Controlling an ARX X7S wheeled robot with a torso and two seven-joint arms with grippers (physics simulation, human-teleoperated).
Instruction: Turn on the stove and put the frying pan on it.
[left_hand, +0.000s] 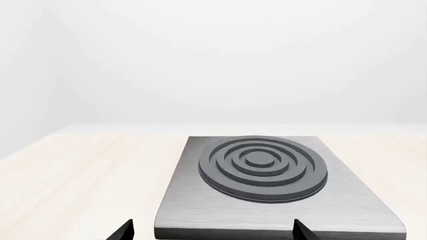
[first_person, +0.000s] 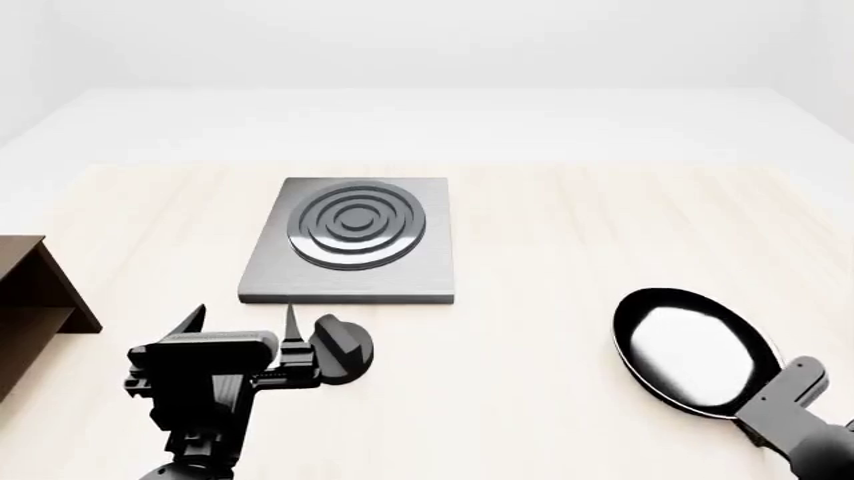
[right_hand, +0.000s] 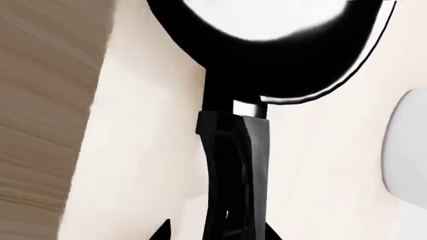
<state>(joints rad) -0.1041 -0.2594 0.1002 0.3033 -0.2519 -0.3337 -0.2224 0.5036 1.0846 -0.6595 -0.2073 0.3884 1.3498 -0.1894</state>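
Observation:
The stove (first_person: 354, 270) is a grey square slab with a dark ringed burner (first_person: 358, 222) on the pale wooden table. It takes up the lower middle and right of the left wrist view (left_hand: 267, 215). Its round black knob (first_person: 344, 348) lies in front of the slab. My left gripper (first_person: 244, 318) is open and empty just left of the knob, its tips (left_hand: 212, 235) facing the slab's front edge. The frying pan (first_person: 694, 348) lies at the right, glossy inside. My right gripper (first_person: 787, 392) stands around the pan's handle (right_hand: 230, 165), with a gap on one side (right_hand: 217, 232).
A brown wooden shelf (first_person: 34, 300) stands at the table's left edge, close to my left arm. A white bowl (right_hand: 408, 150) shows beside the pan in the right wrist view. A darker wood-grain surface (right_hand: 47, 100) lies on the pan's other side.

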